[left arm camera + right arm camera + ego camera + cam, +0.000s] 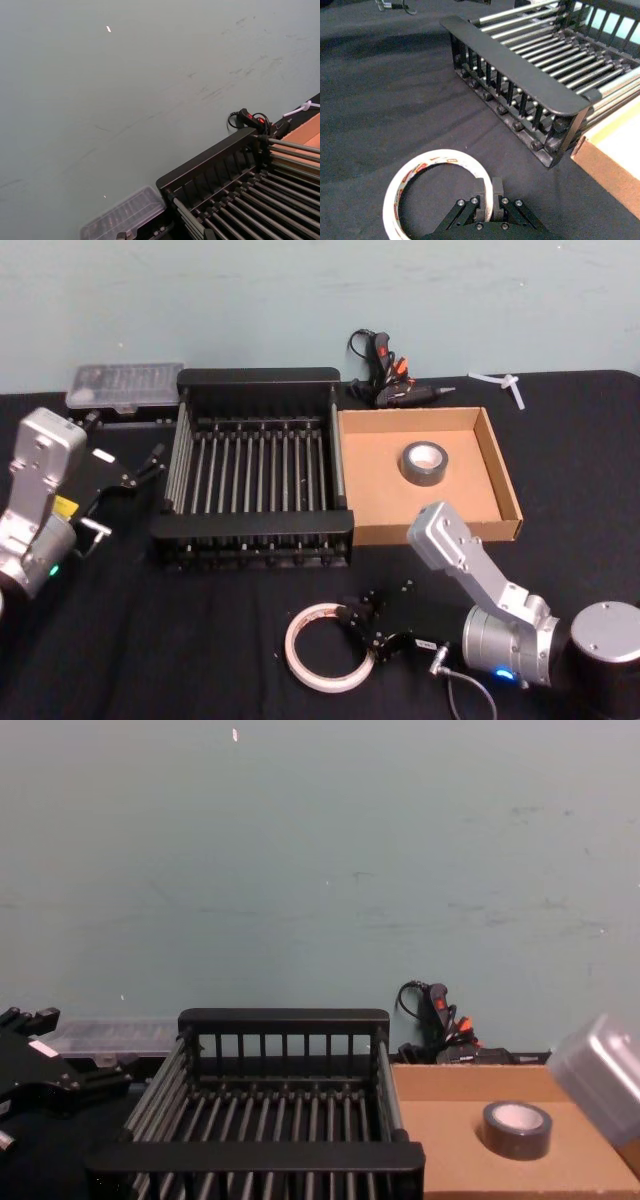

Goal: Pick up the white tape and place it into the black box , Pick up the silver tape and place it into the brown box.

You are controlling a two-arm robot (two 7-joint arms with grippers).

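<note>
The white tape (293,650) lies flat on the black cloth near the table's front edge, a wide thin ring with red print inside (437,156). My right gripper (354,626) is low over the ring's right side, and its fingers (491,192) are shut on the ring's wall. The silver tape (424,462) lies flat inside the brown box (375,490), also seen from the chest (517,1128). The black box (258,378) stands just left of the brown one, with nothing inside it. My left gripper (145,468) is parked left of the black box.
A clear plastic case (125,385) lies left of the black box's back end. A black and orange tool with a cable (390,375) sits behind the brown box. A small white piece (505,383) lies at the back right.
</note>
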